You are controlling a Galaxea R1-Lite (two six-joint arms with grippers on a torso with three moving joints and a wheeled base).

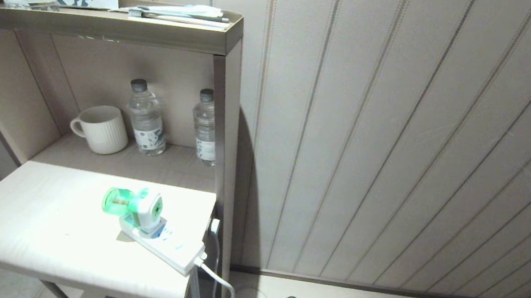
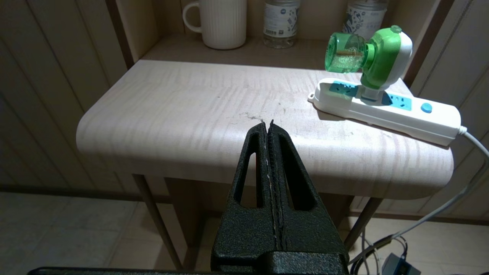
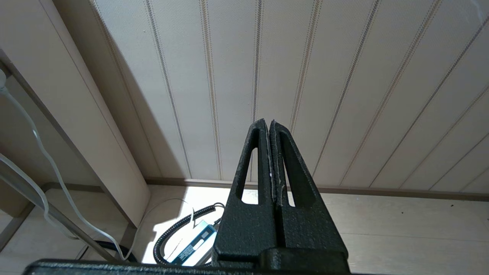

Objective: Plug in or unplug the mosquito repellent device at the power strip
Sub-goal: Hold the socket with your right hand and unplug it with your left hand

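Mosquito repellent device point(image 1: 136, 207), one only, was seen plugged into the single power strip point(image 1: 162, 241), lower left in the head view on the pale table point(image 1: 37, 223). Two water bottles point(image 1: 147, 118) and one mug point(image 1: 102, 129) were counted behind. Left gripper point(image 2: 267, 124) and right gripper point(image 3: 266, 122), both pressed closed and empty, were shown only in the wrist views.

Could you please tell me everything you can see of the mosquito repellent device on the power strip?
The mosquito repellent device has a rounded white-and-green plastic head and a translucent green bottle jutting sideways, some liquid inside. It stands plugged into a blue-faced socket near the cordless end of the flat white power strip, which lies on the pale wooden tabletop. Only the strip touches it.
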